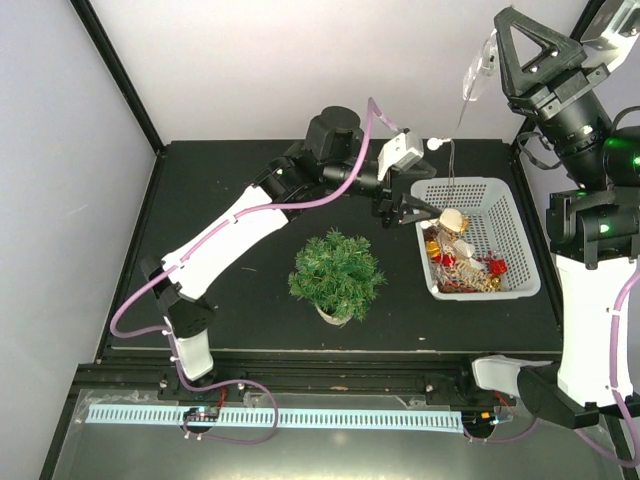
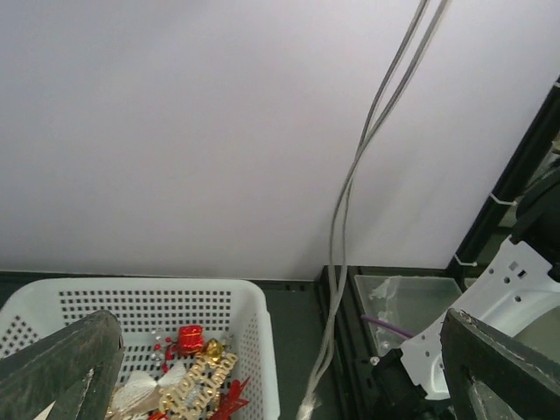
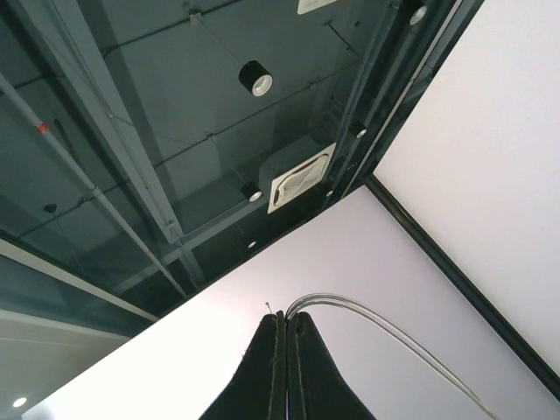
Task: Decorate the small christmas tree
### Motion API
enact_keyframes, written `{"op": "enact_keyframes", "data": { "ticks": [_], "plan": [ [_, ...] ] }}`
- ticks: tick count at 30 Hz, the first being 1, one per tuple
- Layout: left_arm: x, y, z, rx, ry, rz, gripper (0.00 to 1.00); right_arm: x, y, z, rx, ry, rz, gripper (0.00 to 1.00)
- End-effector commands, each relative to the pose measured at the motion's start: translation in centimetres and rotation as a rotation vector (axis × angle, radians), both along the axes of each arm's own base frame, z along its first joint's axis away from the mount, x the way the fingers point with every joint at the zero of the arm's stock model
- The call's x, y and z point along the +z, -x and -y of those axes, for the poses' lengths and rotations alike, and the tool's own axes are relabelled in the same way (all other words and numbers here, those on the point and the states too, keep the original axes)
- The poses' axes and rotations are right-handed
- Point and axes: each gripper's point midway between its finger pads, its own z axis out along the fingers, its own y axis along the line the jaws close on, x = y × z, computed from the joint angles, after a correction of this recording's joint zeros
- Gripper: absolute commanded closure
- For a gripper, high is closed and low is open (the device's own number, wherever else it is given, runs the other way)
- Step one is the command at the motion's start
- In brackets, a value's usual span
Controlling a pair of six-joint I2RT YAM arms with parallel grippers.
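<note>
A miniature artificial christmas tree with bushy dark-green needle branches [image 1: 337, 272] stands upright on its small white base on the black tabletop [image 1: 240, 190], near the middle and toward the near edge. No ornament is visible on its branches, and neither arm touches it. To its right, apart from it, sits a white perforated plastic basket [image 1: 478, 190] holding a heap of red, gold and pale ornaments [image 1: 462, 262]. The left arm reaches across the table behind the tree, and the left gripper [image 1: 408, 209] hovers at the basket's left rim with its jaws spread wide and nothing between them. In the left wrist view its dark fingers [image 2: 61, 367] frame the basket's far corner and the ornaments inside. The right arm is raised high at the right side, well away from the tree. The right gripper [image 3: 285, 367] points up toward the ceiling, its two black fingers closed on the end of a thin string of wires that hangs from their tips.
</note>
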Motion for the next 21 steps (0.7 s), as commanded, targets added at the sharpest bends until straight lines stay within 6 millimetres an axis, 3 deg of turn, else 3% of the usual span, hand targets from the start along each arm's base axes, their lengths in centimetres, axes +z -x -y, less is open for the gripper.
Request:
{"op": "enact_keyframes", "data": {
  "ticks": [1,8,11,14,15,17,18,21],
  "plan": [
    [1.9,1.8,0.7,-0.100,0.058,-0.007,0.01,0.8,2.3,0.1,0.009,0.009,0.064,0.99],
    [1.2,2.3,1.9,-0.131,0.053,-0.031,0.02,0.1,1.4,-0.1,0.025,-0.002,0.050,0.99],
    [1.1,2.5,2.3,-0.152,0.056,-0.039,0.12,0.0,1.3,-0.1,0.027,-0.002,0.049,0.99],
    [0.9,2.6,2.5,-0.157,0.052,-0.042,0.42,-0.1,1.4,-0.1,0.022,0.000,0.051,0.99],
    [0.8,2.6,2.5,-0.158,0.048,-0.039,0.54,-0.1,1.4,-0.1,0.020,0.003,0.050,0.99],
    [0.6,2.4,2.3,-0.134,0.034,-0.035,0.88,-0.2,1.4,-0.1,0.014,0.006,0.050,0.99],
    [0.5,2.2,2.1,-0.121,0.026,-0.034,0.97,-0.2,1.4,-0.1,0.011,0.008,0.051,0.99],
    [-0.1,1.8,1.3,-0.093,0.006,-0.041,0.99,-0.3,1.3,0.0,0.009,0.008,0.051,0.99]
  ]
}}
